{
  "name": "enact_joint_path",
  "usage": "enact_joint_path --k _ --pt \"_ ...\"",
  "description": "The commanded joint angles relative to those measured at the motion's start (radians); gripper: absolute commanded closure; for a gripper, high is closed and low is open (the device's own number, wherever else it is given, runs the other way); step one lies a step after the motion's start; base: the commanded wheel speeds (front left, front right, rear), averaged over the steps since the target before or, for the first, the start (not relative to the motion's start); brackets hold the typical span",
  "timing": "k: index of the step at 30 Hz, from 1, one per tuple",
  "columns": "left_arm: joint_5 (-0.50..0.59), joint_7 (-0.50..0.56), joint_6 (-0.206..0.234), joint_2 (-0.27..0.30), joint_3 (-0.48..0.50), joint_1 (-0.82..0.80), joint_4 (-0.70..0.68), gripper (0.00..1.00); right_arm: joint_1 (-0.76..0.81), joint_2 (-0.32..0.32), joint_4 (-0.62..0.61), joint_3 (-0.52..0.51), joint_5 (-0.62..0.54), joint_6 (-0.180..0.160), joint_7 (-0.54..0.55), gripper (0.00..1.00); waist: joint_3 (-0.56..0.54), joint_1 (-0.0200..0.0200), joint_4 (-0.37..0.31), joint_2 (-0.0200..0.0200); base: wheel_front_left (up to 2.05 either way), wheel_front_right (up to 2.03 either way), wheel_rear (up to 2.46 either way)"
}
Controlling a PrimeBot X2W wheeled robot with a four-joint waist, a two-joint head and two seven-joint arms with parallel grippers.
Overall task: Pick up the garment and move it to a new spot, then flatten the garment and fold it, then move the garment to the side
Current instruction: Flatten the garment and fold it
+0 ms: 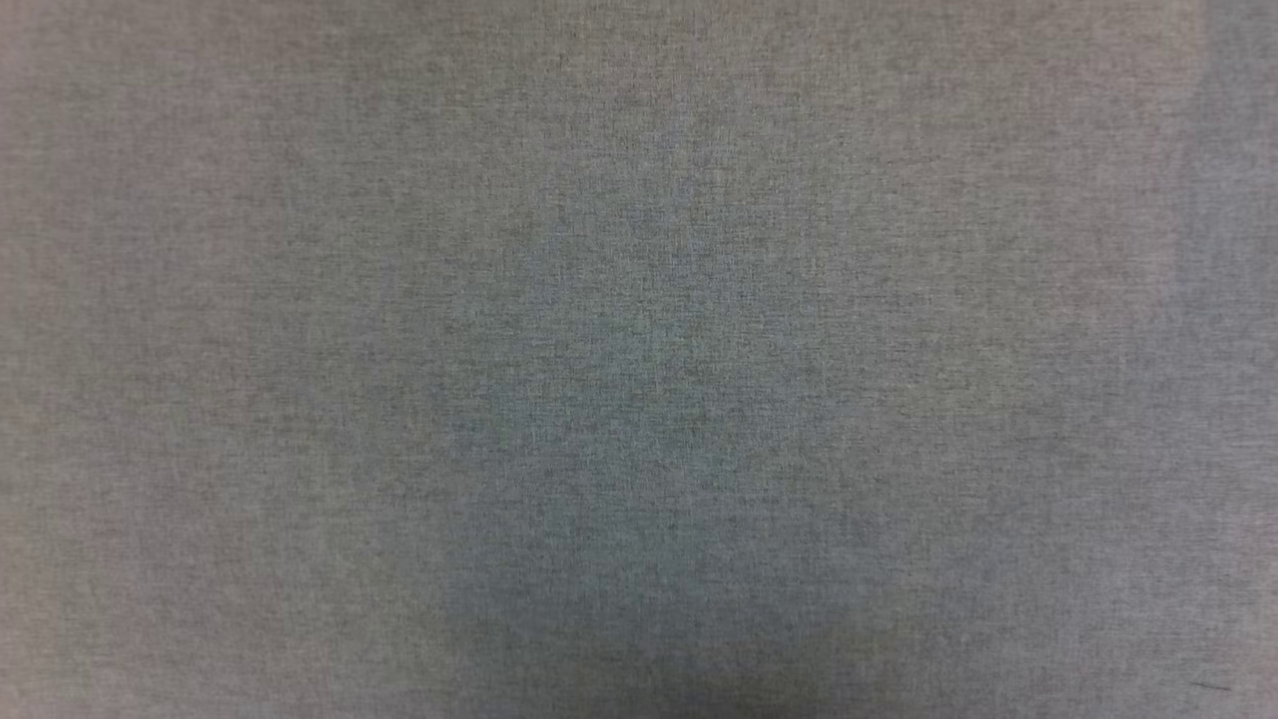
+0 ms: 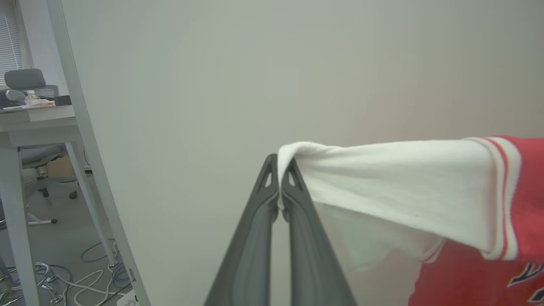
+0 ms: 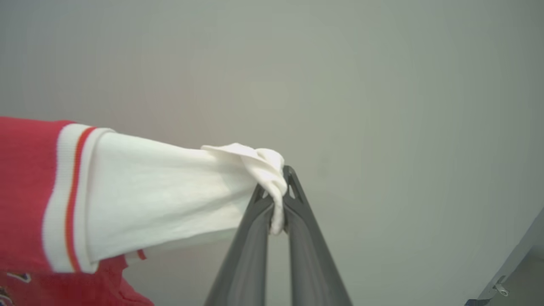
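The garment (image 2: 467,272) is a red T-shirt with white sleeves and red-white striped seams. In the left wrist view my left gripper (image 2: 279,170) is shut on the end of one white sleeve (image 2: 395,195), which stretches taut to the right toward the red body. In the right wrist view my right gripper (image 3: 278,182) is shut on the bunched end of the other white sleeve (image 3: 170,191), which stretches left to the red body (image 3: 25,178). The shirt hangs in the air in front of a pale wall. Part of the chest lettering (image 2: 527,276) peeks in at the edge.
The head view takes in a grey woven table surface (image 1: 639,359). In the left wrist view a pale panel edge (image 2: 85,140) runs down the left, with a desk (image 2: 38,123), an office chair and loose cables (image 2: 85,280) on the floor beyond it.
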Motion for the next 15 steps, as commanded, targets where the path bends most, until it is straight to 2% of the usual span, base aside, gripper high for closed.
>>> enact_joint_path --k 1,7,15 --pt "-0.002 -0.041 0.0 -0.005 0.007 -0.011 0.023 1.0 -0.007 0.003 0.027 0.002 -0.008 -0.002 -0.024 1.0 0.024 -0.0003 -0.002 0.0 0.0 0.0 0.0" --pt "-0.017 -0.135 -0.009 -0.052 -0.027 0.063 0.111 1.0 0.038 0.018 0.1 0.033 0.007 -0.002 -0.101 1.0 0.013 -0.0003 0.006 0.0 0.0 0.0 0.0" --pt "-0.072 -0.188 -0.016 -0.088 -0.052 0.247 0.166 1.0 0.191 0.003 0.151 0.102 0.069 -0.002 -0.16 1.0 -0.054 -0.0003 0.018 0.0 0.0 0.0 0.0"
